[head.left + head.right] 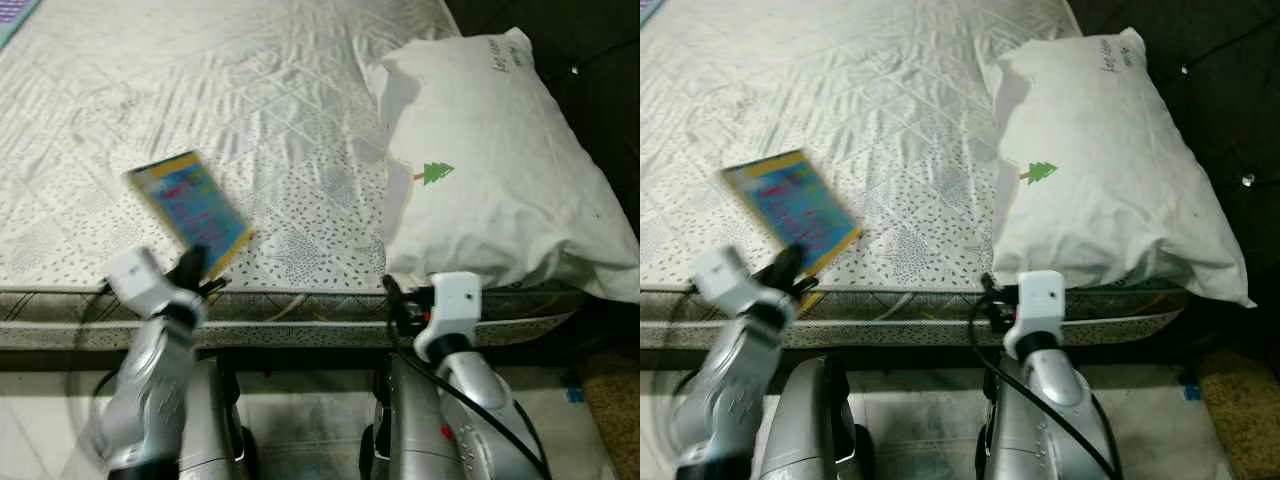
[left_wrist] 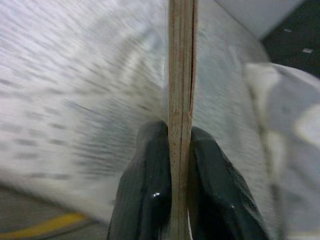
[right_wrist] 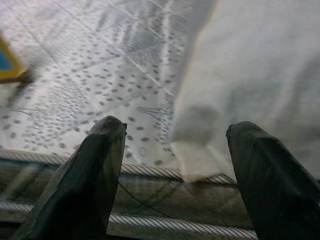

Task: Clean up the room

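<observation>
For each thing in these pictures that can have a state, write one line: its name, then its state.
Book: closed, held edge-on over the mattress near its front edge.
Left gripper: shut on the book's edge.
Right gripper: open, holding nothing, by the mattress edge before the pillow.
Pillow: lying flat on the mattress, right side, one corner past the front edge.
Mattress: bare, quilted cover lightly creased.

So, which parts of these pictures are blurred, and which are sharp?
Eye views: the book and the left claw holding it are smeared; the pillow and mattress are sharp. Left wrist view: the book's edge is fairly crisp, the mattress behind streaked. Right wrist view: the open right claw is sharp, the background slightly soft.
</observation>
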`<state>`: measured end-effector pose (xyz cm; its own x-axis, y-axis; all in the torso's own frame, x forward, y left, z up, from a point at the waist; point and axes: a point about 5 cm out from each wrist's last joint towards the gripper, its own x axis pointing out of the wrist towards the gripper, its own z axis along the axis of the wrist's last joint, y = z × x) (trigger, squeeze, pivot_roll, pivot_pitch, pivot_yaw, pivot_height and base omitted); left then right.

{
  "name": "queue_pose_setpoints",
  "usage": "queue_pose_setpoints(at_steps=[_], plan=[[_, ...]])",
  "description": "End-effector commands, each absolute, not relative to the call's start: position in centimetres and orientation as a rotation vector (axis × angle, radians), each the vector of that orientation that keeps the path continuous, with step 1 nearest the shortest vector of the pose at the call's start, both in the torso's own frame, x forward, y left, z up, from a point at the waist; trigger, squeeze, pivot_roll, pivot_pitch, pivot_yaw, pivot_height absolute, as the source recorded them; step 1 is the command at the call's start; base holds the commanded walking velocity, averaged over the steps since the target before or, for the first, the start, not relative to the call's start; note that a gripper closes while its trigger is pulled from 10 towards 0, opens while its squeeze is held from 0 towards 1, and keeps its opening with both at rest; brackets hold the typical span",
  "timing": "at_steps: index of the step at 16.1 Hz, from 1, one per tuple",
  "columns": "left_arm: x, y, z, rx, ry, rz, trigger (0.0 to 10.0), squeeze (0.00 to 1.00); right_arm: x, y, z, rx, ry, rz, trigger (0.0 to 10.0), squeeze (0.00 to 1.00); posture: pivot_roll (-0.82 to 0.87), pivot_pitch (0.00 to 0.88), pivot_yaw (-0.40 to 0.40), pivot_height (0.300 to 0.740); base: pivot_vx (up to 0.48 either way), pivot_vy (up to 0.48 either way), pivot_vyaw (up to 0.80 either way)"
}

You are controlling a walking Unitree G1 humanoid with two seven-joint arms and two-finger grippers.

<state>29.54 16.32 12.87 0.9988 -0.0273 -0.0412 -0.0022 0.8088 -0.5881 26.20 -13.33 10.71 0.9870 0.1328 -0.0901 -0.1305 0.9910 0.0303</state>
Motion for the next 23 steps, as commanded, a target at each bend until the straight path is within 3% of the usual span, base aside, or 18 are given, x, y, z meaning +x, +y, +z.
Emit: queue_pose_setpoints(at_steps=[1,4,6,7,11,14,17,23], plan=[[29.9,15.6,12.4,-0.669,0.095,-0.073,10.0,0.0,25.8,-13.8,10.9,0.018,0.092,0.121,10.0,0.0,-0.19,0.244,-0.055,0.539,0.0,0.0,0.0],[31.3,13.5,11.7,-0.839,0.225,-0.202,10.0,0.0,25.1,-15.1,11.1,-0.021,0.094,0.1,10.0,0.0,-0.23,0.252,-0.062,0.539,0.0,0.0,0.0],[31.2,11.0,10.5,-0.945,0.459,-0.378,10.0,0.0,24.8,-15.5,11.3,-0.044,0.094,0.092,10.0,0.0,-0.25,0.258,-0.066,0.539,0.0,0.0,0.0],[31.2,10.8,10.6,-0.955,0.468,-0.396,10.0,0.0,24.7,-15.6,11.3,-0.048,0.095,0.09,10.0,0.0,-0.25,0.258,-0.066,0.539,0.0,0.0,0.0],[28.5,8.9,10.6,-0.983,0.639,-0.628,10.0,0.0,24.4,-16.0,11.3,-0.063,0.107,0.084,10.0,0.0,-0.25,0.266,-0.067,0.539,0.0,0.0,0.0],[27.8,11.3,9.7,-0.943,0.688,-0.56,10.0,0.0,24.4,-16.0,11.3,-0.067,0.115,0.085,10.0,0.0,-0.24,0.27,-0.067,0.539,0.0,0.0,0.0],[28.9,15.2,10.0,-0.883,0.627,-0.438,10.0,0.0,24.5,-16.0,11.2,-0.062,0.12,0.081,10.0,0.0,-0.23,0.27,-0.069,0.539,0.0,0.0,0.0],[30.8,20.1,9.5,-0.756,0.646,-0.368,10.0,0.0,24.6,-16.0,11.4,-0.062,0.118,0.074,10.0,0.0,-0.24,0.278,-0.073,0.539,0.0,0.0,0.0]])
